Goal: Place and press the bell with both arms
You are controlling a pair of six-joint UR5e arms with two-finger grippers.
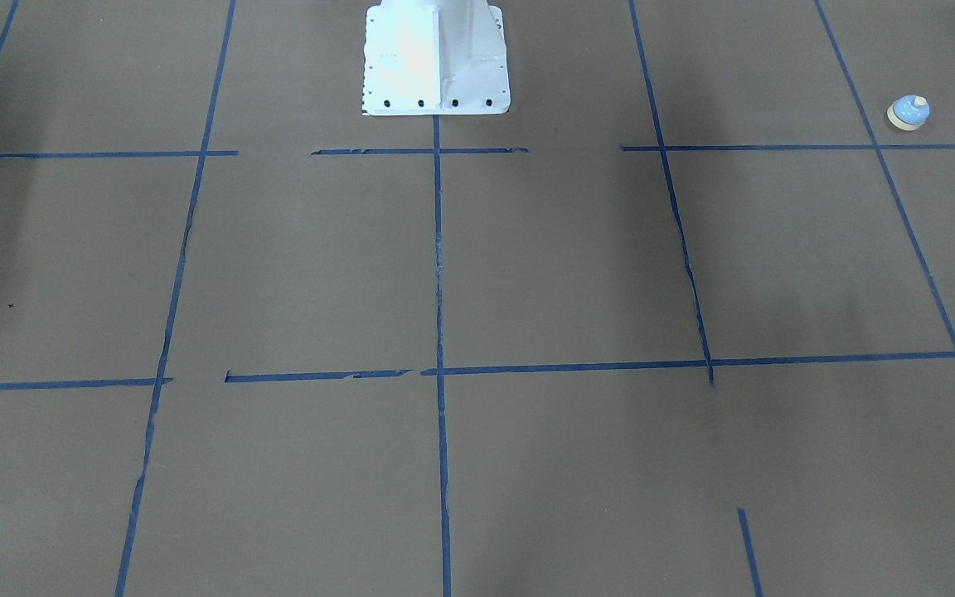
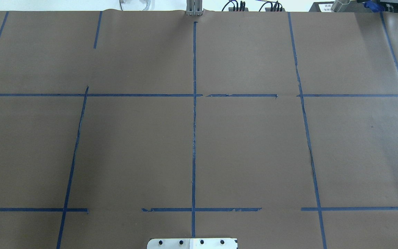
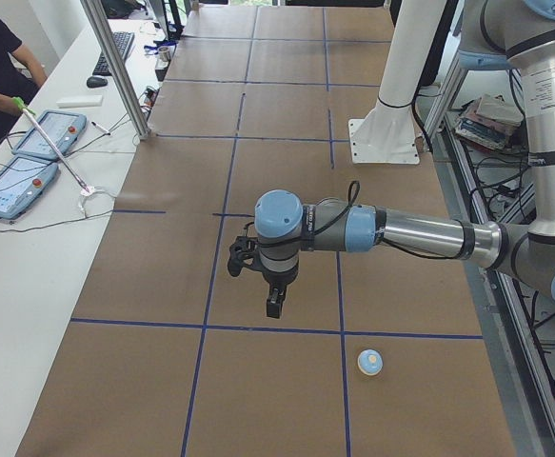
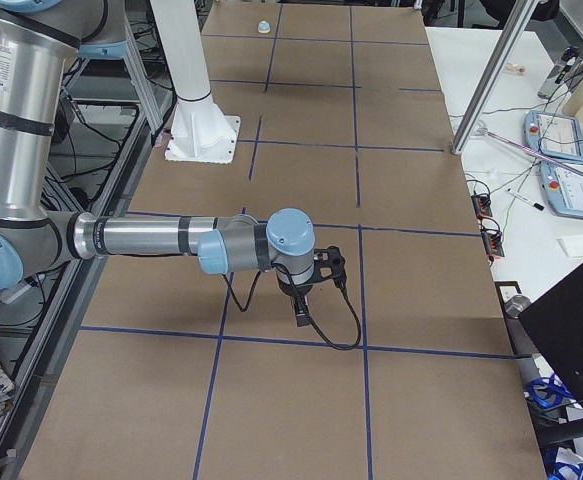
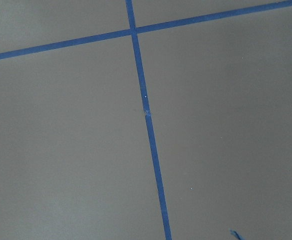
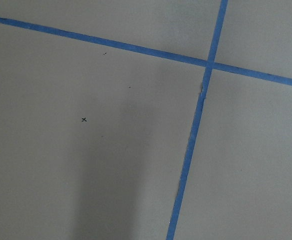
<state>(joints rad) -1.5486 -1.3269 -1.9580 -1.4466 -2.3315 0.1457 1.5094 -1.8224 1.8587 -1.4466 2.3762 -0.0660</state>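
Exterior left view gives me the bell [image 3: 370, 362] resting on the brown surface [image 3: 115, 381] at the robot's left end. The left gripper [image 3: 272, 310] hovers near it, apart, likely staged to pick it up. The right gripper [image 4: 301, 318] hangs well apart at the far end. I cannot tell whether either gripper's fingers [image 3: 273, 299] are clenched or released.

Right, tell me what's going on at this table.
Nothing is being handled yet. The bell sits alone on the table, toward the robot's left end. The left arm reaches over the table, its left tool hanging in the air some way from the bell. The right arm is stretched out at the far end, right tool also off the surface. Open or shut can't be judged.
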